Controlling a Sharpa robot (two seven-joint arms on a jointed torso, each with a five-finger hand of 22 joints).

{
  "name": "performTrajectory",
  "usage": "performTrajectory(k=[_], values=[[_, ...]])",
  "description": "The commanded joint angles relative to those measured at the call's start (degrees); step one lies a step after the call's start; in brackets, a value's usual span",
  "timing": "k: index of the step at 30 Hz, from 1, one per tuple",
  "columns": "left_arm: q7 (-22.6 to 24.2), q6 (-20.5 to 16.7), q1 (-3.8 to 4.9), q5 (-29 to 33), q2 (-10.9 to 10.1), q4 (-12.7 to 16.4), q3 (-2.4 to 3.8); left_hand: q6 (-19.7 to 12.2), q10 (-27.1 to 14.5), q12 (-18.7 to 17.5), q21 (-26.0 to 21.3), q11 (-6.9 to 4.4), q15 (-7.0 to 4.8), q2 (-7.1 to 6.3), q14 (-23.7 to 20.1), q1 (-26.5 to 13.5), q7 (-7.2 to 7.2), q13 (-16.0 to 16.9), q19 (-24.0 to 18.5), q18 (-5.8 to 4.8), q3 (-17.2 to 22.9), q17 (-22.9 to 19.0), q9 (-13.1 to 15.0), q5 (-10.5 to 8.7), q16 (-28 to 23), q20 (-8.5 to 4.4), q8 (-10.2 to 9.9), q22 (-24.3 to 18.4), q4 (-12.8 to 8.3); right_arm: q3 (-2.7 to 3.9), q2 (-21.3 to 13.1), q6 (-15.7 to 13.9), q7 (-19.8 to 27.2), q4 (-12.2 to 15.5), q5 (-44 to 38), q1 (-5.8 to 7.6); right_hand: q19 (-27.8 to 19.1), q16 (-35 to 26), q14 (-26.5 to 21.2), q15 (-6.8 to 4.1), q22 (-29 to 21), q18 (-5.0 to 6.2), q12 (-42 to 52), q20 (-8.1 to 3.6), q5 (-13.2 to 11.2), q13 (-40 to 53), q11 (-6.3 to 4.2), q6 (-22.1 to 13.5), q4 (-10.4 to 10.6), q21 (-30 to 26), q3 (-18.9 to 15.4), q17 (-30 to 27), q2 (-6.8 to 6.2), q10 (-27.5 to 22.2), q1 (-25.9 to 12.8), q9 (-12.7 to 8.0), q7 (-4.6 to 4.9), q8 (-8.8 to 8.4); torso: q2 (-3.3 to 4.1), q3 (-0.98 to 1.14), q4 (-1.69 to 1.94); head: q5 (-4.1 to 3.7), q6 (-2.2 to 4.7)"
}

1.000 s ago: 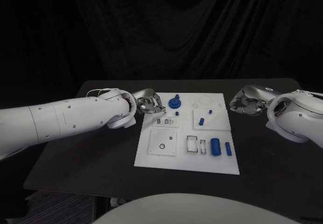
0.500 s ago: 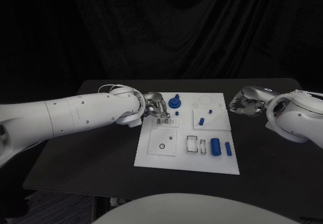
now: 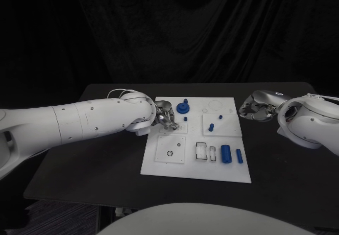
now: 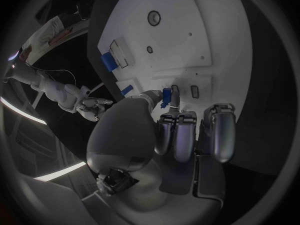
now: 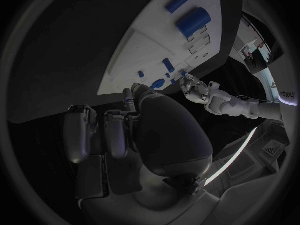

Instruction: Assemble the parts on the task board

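Left hand (image 3: 164, 116) hovers at the left edge of the white task board (image 3: 177, 164) and pinches one small blue part (image 4: 166, 96) between thumb and finger. Right hand (image 3: 253, 110) sits off the board's right edge, fingers curled in with nothing visibly held. Two blue cylinders lie near the board's right side, one thick (image 3: 226, 153) and one thin (image 3: 239, 156), long axes running near to far. One blue knobbed piece (image 3: 183, 106) stands upright at the far side.
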Motion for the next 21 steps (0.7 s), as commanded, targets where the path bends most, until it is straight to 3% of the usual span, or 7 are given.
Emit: performTrajectory(k=[1,21], values=[[-4.0,1.1,0.15,0.2,0.3,0.0,0.05,4.5,6.0,0.1,-0.2,-0.62,-0.44,-0.31,6.1,-0.7,-3.93,15.1,0.2,-0.38,0.1,15.1,0.4,0.37,0.1,-0.38,-0.2,7.0,-0.6,0.02,0.0,0.4,-0.8,0.0,-0.1,-0.14,1.8,-0.3,4.6,0.43,12.0,0.96,-0.2,0.30,0.4,9.8,0.31,0.3,0.0,-0.3,0.3,10.9,0.09,1.2,0.5,-0.1,0.17,-0.24,0.01,0.00,-0.02,0.02,0.00],[-5.3,1.3,0.04,0.2,1.8,-1.5,0.04,4.7,6.0,0.1,-0.6,-0.79,-0.68,-0.38,6.1,-1.9,-4.04,15.1,0.3,-0.30,1.1,15.1,1.0,0.95,0.1,-0.65,-0.8,6.8,-1.6,0.02,0.1,0.5,-0.7,-0.1,-0.1,-0.16,1.7,-0.5,4.5,0.44,11.9,1.01,-0.3,0.29,0.4,9.7,0.34,0.2,0.0,-0.5,0.4,10.7,0.08,1.1,0.5,-0.1,0.19,-0.30,0.00,-0.06,-0.06,0.07,0.00]])
